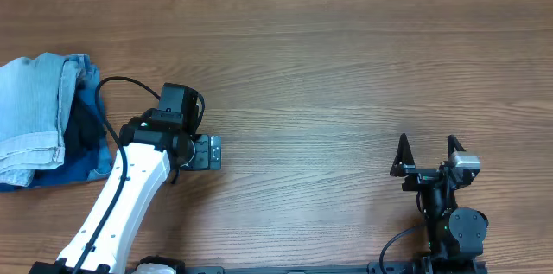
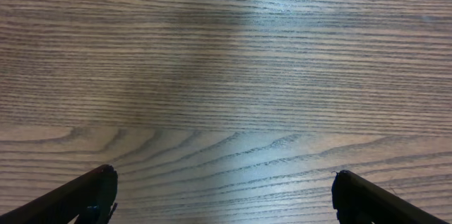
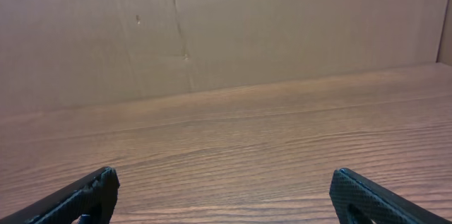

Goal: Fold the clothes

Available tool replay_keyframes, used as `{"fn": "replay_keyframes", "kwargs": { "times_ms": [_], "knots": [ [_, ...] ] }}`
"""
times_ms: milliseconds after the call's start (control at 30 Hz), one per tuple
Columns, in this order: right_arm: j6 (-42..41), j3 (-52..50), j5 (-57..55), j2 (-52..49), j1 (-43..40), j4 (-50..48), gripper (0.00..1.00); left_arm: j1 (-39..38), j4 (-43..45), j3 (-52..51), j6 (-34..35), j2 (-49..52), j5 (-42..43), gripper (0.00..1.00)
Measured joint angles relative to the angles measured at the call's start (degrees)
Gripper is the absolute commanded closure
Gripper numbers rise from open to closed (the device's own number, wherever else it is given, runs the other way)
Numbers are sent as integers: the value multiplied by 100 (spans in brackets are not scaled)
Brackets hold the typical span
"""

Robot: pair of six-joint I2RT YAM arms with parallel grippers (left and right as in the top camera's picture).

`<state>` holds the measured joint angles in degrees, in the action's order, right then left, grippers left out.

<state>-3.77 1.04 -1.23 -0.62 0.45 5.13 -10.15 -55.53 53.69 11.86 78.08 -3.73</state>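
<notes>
The pale light-blue denim shorts (image 1: 33, 110) lie folded on top of a pile at the table's far left edge, seen only in the overhead view. My left gripper (image 1: 210, 152) hangs over bare wood to the right of the pile and is apart from it. In the left wrist view its jaws (image 2: 222, 185) are wide open with nothing between them. My right gripper (image 1: 428, 149) is at the front right, pointing level, far from the shorts. Its jaws (image 3: 222, 185) are open and empty.
A black garment (image 1: 85, 131) and a darker blue folded garment (image 1: 86, 166) lie under and beside the shorts. A brown cardboard wall (image 3: 226, 26) stands along the table's far edge. The wooden table (image 1: 346, 75) spans the view.
</notes>
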Motion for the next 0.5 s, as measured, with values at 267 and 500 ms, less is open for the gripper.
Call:
{"fn": "replay_keyframes", "kwargs": {
  "times_ms": [267,500],
  "knots": [
    [-2,0,2,0,0,4,0,0,-7,0,-2,4,-9,0],
    [2,0,2,0,0,4,0,0,1191,-57,-2,-358,-131,0]
  ]
}}
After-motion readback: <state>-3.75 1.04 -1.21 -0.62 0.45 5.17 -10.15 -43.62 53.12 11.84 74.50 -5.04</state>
